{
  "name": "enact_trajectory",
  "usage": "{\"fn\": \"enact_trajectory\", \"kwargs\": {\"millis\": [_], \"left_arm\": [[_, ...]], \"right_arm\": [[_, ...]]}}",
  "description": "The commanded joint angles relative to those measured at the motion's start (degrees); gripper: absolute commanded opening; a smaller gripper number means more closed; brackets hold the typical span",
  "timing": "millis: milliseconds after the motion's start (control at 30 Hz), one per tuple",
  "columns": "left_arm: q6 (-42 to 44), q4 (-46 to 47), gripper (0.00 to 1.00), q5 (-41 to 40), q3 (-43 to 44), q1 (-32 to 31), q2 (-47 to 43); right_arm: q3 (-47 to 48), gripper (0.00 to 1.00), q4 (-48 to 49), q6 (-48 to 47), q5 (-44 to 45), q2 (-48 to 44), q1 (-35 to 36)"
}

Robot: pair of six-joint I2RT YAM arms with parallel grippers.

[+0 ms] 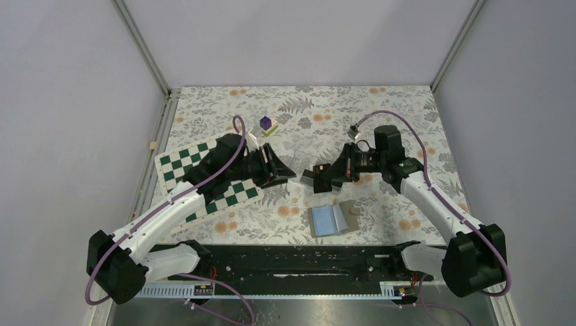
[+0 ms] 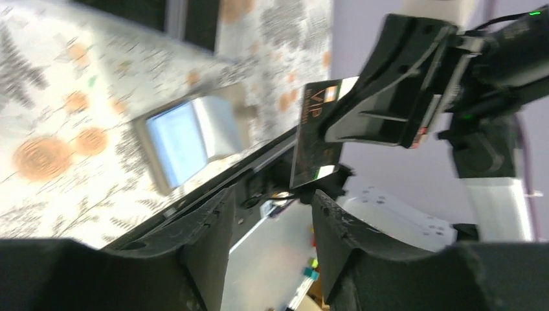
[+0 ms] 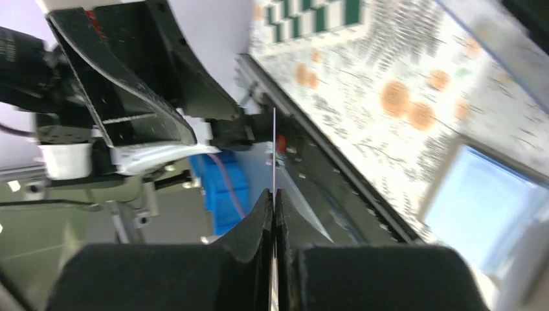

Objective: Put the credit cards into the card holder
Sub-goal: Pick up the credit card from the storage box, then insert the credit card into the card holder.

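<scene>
Top external view gives you the whole floral surface (image 1: 380, 109), but both arms crowd its middle. Their dark bodies leave the gap between the two sets of fingertips in view. The checkerboard (image 1: 178, 165) lies behind the left gripper (image 2: 273, 194), and that arm covers part of it.

From the left wrist you see the left gripper's fingers standing apart with nothing between them. That picture is smeared, so every edge is soft.

Just past those tips, the right gripper (image 3: 274, 194) is pressed together on a credit card (image 2: 315, 146), held upright off the surface. You can read "VIP" near the card's top. Its lower end sits close to one left fingertip, but they do not touch. From the right wrist the card is only a thin edge-on line.

The card holder (image 1: 326, 221) lies open on the surface on the near side of the right gripper, pale blue inside up and apart from both grippers. The right wrist view cuts it off at the frame edge.

The purple cube (image 1: 266, 123) sits beyond the left gripper, resting on a yellow and green block.
</scene>
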Motion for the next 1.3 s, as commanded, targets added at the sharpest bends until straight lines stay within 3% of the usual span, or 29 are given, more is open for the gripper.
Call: {"fn": "enact_trajectory", "kwargs": {"millis": [0, 200, 600, 1267], "left_arm": [[1.28, -2.36, 0.44, -2.34, -6.35, -2.03, 0.48], [-0.64, 4.76, 0.34, -2.27, -9.94, -8.25, 7.75], [2.82, 4.34, 0.25, -4.31, 0.7, -14.83, 30.57], [7.19, 2.23, 0.18, -7.83, 3.2, -15.31, 42.93]], "right_arm": [[-5.63, 0.0, -10.57, -16.15, 7.54, -2.75, -0.22], [-14.1, 0.0, -4.56, -17.26, 12.64, -2.49, -0.27], [-20.32, 0.0, 2.29, -17.3, 23.57, -3.14, -0.25], [-22.06, 0.0, 2.47, -18.79, 30.07, -1.14, -0.22]]}}
